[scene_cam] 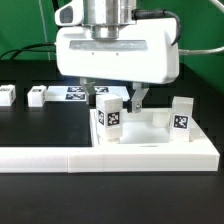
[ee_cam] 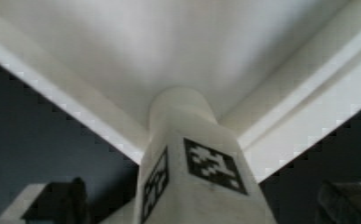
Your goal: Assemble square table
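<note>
The end effector hangs low over the white plastic square slab with a raised rim. Its two fingers are spread on either side of a short white block leg bearing a black square tag. In the wrist view this leg rises between the dark fingers with a gap on each side, so nothing is pinched at this moment.

The leg stands upright at the slab's near corner on the exterior view's left, probably in one of the round corner sockets. An upright seat there is what lets it be turned or pressed home. The straddling fingers look placed either to close on it for another turn or to lift clear. Whether it is fully tightened cannot be told.

A second tagged white leg stands upright at the slab's corner on the exterior view's right. The slab lies just behind the long white L-shaped barrier, seemingly touching it, probably so that it is braced against sliding or twisting while legs are worked in.

On the black surface, well apart on the exterior view's left, wait a loose white leg and a farther loose white leg, near the marker board. With two legs on the slab and two unused, the table seems about half built
</note>
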Available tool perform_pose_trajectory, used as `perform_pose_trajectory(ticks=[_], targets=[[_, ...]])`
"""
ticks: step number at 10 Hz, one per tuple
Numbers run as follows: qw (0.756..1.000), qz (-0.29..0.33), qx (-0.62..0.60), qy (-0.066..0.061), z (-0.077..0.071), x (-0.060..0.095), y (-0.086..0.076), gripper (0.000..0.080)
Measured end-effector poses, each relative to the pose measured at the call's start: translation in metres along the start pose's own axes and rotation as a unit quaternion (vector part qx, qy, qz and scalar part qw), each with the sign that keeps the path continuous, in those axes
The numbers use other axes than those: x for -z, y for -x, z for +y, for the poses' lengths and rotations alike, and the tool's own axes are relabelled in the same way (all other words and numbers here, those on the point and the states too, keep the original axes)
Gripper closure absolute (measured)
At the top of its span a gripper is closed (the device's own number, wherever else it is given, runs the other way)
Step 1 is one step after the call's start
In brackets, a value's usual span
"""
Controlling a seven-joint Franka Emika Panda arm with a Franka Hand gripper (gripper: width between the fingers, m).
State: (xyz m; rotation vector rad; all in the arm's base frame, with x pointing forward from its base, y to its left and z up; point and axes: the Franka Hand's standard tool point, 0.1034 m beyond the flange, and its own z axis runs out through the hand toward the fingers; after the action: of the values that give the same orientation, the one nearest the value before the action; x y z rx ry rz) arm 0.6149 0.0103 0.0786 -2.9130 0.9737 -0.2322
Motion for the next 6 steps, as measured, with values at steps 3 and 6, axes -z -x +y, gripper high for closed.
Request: perform_pose_trajectory(ticks=[3,6], targets=[[0.992,-0.005,0.124,0.001,-0.0001,0.0003,0.0014,0.0151],[0.974,-0.01,0.227,0.003,0.0003,0.0003,0.002,0.0151]])
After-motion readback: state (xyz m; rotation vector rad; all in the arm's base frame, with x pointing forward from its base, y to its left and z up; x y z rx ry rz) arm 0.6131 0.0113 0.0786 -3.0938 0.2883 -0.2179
